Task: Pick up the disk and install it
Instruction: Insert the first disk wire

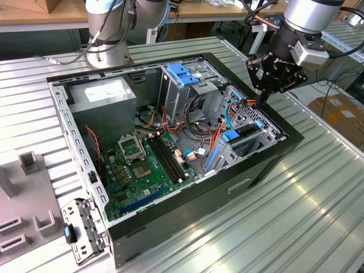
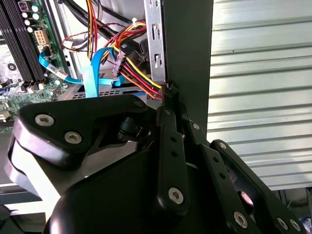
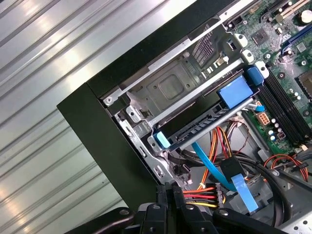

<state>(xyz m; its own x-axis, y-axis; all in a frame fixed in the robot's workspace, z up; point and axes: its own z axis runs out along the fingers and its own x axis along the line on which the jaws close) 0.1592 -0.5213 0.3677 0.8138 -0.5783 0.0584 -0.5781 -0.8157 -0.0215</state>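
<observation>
On the ribbed metal table (image 1: 318, 216) lies an open black computer case (image 1: 187, 219), its side panel off so that the motherboard (image 1: 142, 165) and the bays can be reached from above. At the case corner on the exterior view's right is the low metal drive bay (image 3: 170, 87). The disk (image 3: 204, 126) lies flat inside it, and the blue tabs of its carrier rail show at both ends. Judging by how squarely it rests between the bay walls, it looks slid into place rather than loose.

The gripper (image 1: 260, 98) hangs over that same corner, pointing down just inside the case wall. In both wrist views its fingers (image 2: 171, 141) appear pressed together with power wires between them, which would suit grasping more than pushing. Their tips stand right at the bundle of red, yellow and black power wires (image 3: 204, 195), just beside a flat blue data cable (image 3: 209, 165) that runs off from the disk.
</observation>
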